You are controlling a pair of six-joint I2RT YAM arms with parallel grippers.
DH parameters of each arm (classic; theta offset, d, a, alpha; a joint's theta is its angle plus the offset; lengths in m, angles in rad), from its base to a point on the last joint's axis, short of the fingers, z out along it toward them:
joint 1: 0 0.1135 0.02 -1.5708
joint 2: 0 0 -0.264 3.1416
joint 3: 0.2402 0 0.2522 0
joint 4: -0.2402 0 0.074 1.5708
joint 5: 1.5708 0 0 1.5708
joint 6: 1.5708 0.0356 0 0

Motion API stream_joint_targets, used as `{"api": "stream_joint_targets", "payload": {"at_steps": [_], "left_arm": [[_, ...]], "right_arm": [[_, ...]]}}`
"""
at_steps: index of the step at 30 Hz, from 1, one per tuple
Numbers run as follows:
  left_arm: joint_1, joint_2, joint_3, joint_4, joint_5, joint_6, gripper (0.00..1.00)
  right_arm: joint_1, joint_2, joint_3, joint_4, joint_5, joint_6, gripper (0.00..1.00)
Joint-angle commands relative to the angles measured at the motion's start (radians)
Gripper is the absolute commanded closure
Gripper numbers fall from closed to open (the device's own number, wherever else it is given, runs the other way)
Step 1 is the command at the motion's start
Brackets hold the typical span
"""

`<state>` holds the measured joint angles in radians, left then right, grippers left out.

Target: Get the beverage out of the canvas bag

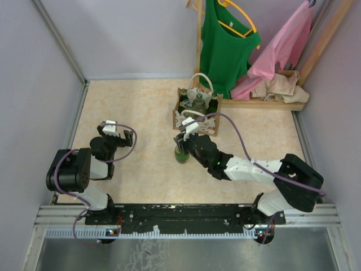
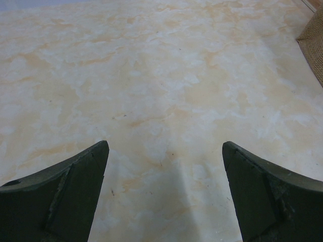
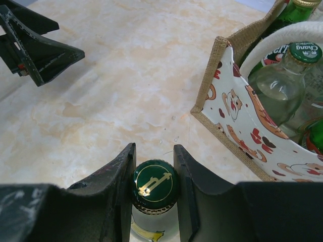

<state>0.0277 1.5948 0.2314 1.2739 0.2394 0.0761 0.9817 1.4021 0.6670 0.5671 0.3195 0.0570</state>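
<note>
The right end effector [image 3: 154, 151] is clenched on the neck of a green bottle [image 3: 154, 185]. Its two fingers press either side just under the dark green cap with the gold emblem. In the top view this beverage stands upright outside the canvas bag [image 3: 242, 118], just beside it at about 7 o'clock from the bag's near corner and above the bare table [image 2: 151, 75]. Whether its base rests on the table or hangs slightly above it cannot be told. The bag sits at 1 o'clock from the gripped bottle, and it holds other bottles, among them a clear glass bottle [image 3: 280, 83] with a green cap under the white looped handle [image 3: 282, 38]. The left end effector [image 2: 164, 146] is released, with its jaws spread wide over empty marbled surface. It is well apart at about 9 o'clock from the bottle and plays no part in the grasp. By my reading the extraction itself is done and the step in hand is the set-down. The next move calls for making sure the base is flat on the table, then opening the fingers evenly. After that the wrist should retreat straight up or back toward 5 o'clock, so that neither finger drags the neck and tips the bottle against the bag wall.
</note>
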Motion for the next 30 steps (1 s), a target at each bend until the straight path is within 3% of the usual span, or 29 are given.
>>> {"api": "stream_joint_targets", "payload": {"at_steps": [1, 3, 5, 6, 10, 22, 26, 30], "left_arm": [[-0.007, 0.001, 0.011, 0.010, 0.001, 0.004, 0.00], [-0.007, 0.000, 0.011, 0.010, 0.000, 0.005, 0.00], [-0.007, 0.001, 0.010, 0.010, 0.001, 0.004, 0.00], [-0.006, 0.001, 0.011, 0.010, 0.000, 0.005, 0.00], [-0.007, 0.001, 0.011, 0.009, 0.001, 0.005, 0.00], [-0.007, 0.001, 0.011, 0.010, 0.001, 0.005, 0.00], [-0.007, 0.000, 0.011, 0.010, 0.001, 0.004, 0.00], [-0.007, 0.001, 0.010, 0.010, 0.000, 0.004, 0.00]], "right_arm": [[0.011, -0.032, 0.018, 0.208, 0.027, 0.011, 0.88], [0.011, -0.039, 0.009, 0.192, 0.026, 0.021, 0.64], [0.011, -0.047, 0.002, 0.176, 0.026, 0.030, 0.33], [0.011, -0.051, -0.001, 0.170, 0.026, 0.033, 0.26], [0.011, -0.061, 0.010, 0.137, 0.036, 0.022, 0.16], [0.001, -0.115, 0.331, -0.016, 0.131, -0.200, 0.12], [-0.061, -0.074, 0.458, -0.086, 0.183, -0.211, 0.21], [-0.155, -0.032, 0.575, -0.201, 0.222, -0.135, 0.39]]}}
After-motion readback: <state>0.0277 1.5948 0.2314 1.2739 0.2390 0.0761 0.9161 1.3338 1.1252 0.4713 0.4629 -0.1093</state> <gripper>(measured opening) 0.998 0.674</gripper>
